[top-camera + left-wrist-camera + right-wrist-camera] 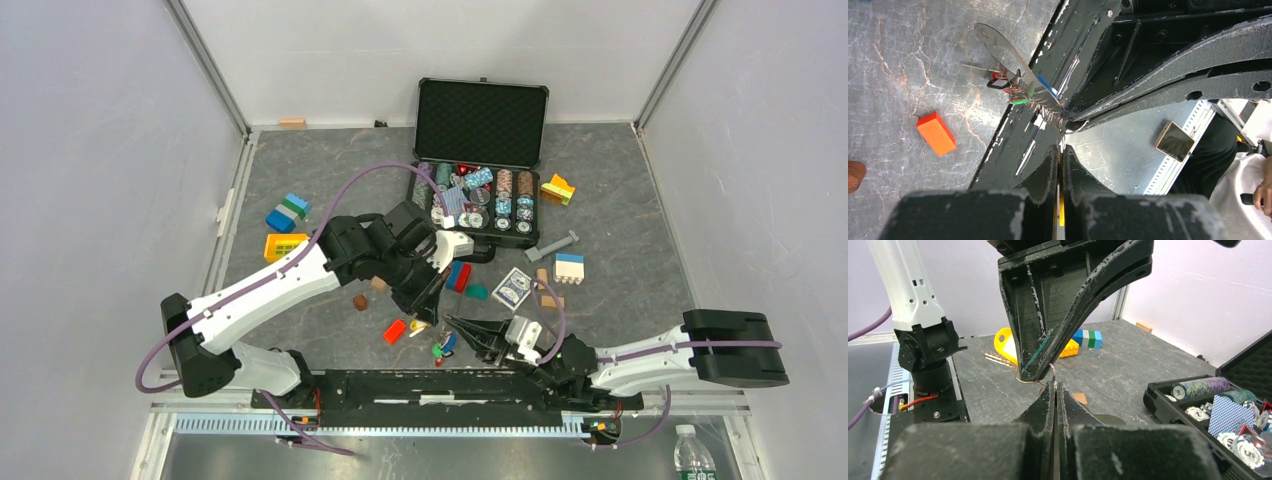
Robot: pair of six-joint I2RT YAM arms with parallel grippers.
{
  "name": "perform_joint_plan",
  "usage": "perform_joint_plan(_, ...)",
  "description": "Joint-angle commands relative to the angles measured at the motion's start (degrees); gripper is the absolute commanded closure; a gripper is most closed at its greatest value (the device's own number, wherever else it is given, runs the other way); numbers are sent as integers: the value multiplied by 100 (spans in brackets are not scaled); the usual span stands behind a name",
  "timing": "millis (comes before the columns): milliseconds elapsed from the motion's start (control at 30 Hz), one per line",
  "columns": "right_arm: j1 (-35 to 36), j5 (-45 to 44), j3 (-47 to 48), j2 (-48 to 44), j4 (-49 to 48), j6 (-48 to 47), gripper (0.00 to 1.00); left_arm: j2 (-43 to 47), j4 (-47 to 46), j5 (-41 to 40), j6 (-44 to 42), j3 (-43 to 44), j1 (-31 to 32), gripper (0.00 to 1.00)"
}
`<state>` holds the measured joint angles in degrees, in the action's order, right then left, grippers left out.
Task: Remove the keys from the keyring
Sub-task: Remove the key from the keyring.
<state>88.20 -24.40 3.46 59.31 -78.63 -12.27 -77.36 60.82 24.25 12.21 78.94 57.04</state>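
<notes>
Two pincers: both shut to a thin slit, their tips meeting well above the tabletop point(620, 270), close to the arms' bases.
Left pincer point(1060, 150): black, rough-grained plastic fingers with worn pale edges, pressed together. The tips touch the wire, but the pictures do not show whether they actually pinch it.
Right pincer point(1054, 387): the same tapered black fingers, clamped on the wire, which runs down into the tips.
Keyring point(1053, 372): a thin, bright metal wire curving in a small arc between the two sets of tips, raised off the surface.
Keys point(441, 346): a small cluster directly under the pincers, with green and blue plastic heads showing from above. The right wrist view shows slim silver blades beside a rounded yellow key head point(1004, 342) with a hole.
Tabletop: a dark grey mat with pale, cracked, stone-like veining.
Orange block point(936, 133): a smooth rectangular brick lying flat just left of the cluster.
Studded bricks point(1088, 338): a blue, green and white striped stack touching a yellow one, farther back.
Case point(481, 122): a black hinged box standing open, with a dimpled foam lid.
Chips point(1195, 388): round, edge-striped discs laid in rows in the case's tray.
Card deck point(512, 288): a blue patterned rectangle lying between the case and the right arm.
</notes>
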Motion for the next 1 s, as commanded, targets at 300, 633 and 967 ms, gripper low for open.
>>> perform_joint_plan(300,162,776,53,-52,-572,-680,100,222,388,-166,89,-89,-43,98)
perform_joint_plan(633,197,1196,88,-41,-505,-693,100,217,388,-179,80,-106,-43,98)
perform_joint_plan(967,228,1253,-100,-172,-576,-882,100,391,169,-331,163,-118,-43,98)
